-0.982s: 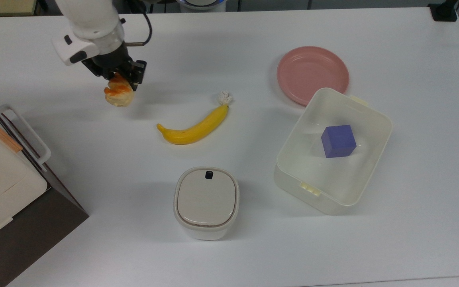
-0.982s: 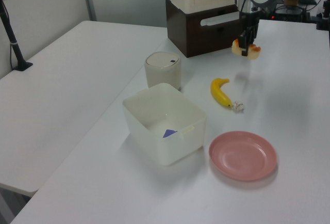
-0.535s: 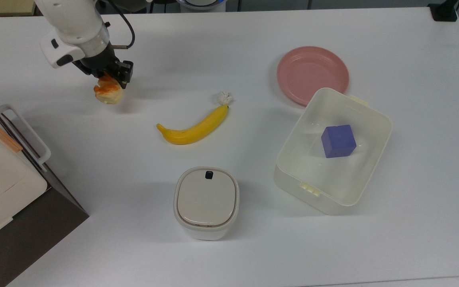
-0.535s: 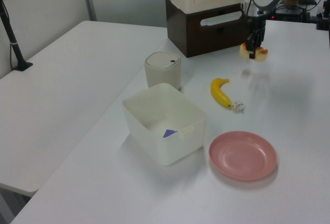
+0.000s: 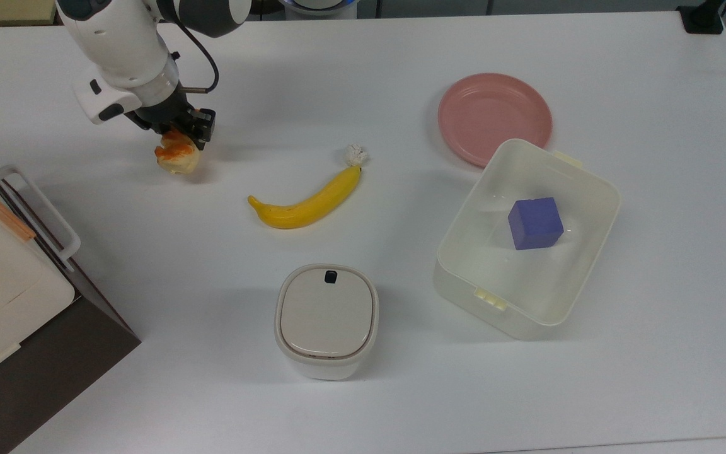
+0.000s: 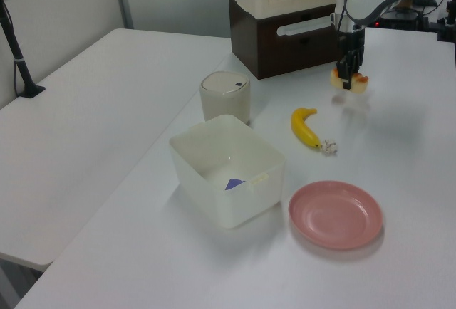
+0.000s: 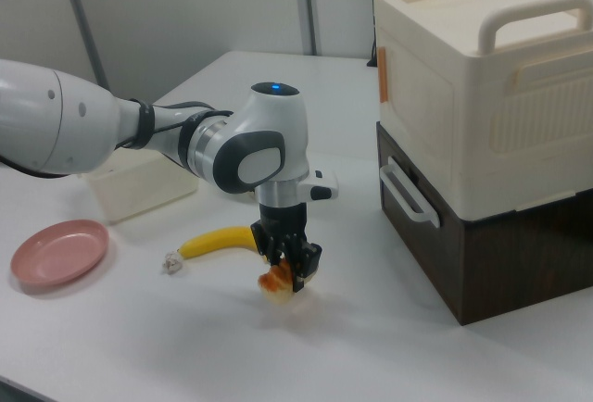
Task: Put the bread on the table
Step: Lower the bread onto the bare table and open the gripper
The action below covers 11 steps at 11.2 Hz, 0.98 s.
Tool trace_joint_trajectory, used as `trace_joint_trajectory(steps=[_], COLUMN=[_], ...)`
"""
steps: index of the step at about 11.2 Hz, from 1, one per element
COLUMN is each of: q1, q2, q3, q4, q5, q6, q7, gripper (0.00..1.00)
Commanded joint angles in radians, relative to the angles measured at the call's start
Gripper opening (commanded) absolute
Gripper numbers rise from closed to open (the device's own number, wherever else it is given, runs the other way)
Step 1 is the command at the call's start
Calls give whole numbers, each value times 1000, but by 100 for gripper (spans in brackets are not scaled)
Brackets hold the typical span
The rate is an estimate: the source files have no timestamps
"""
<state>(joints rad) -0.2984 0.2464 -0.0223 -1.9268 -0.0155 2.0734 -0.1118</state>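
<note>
The gripper (image 5: 181,135) is closed on the bread (image 5: 177,157), pinching it by its sides with the orange-glazed top facing up. Taking the banana (image 5: 306,203) as landmark: in the top view the bread sits well apart from the banana, off its stem end, up and toward the top view's left; the pink plate (image 5: 494,118) and the white tub (image 5: 527,239) holding the blue cube (image 5: 534,222) lie on the banana's far side. The step in hand looks like the final lowering onto the bench (image 5: 363,75). In the right view the bread (image 7: 277,283) hangs low with a shadow close beneath it; whether it already touches the bench cannot be settled from these views, though a thin gap seems likely. The next move probably calls for a short straight descent until the underside rests flat, then parting the gripper and lifting clear vertically so the bun is not dragged or tipped.
</note>
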Motion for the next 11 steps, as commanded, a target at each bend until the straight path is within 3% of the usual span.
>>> trace_joint_trajectory(steps=[1, 6, 11], q1=[2, 2, 85], q2=[-13, -19, -102], q3=[-1, -2, 27], q4=[-12, -9, 60], q5=[-9, -9, -1], q6=[22, 20, -5], q7=[-23, -20, 38], gripper=[100, 100, 100])
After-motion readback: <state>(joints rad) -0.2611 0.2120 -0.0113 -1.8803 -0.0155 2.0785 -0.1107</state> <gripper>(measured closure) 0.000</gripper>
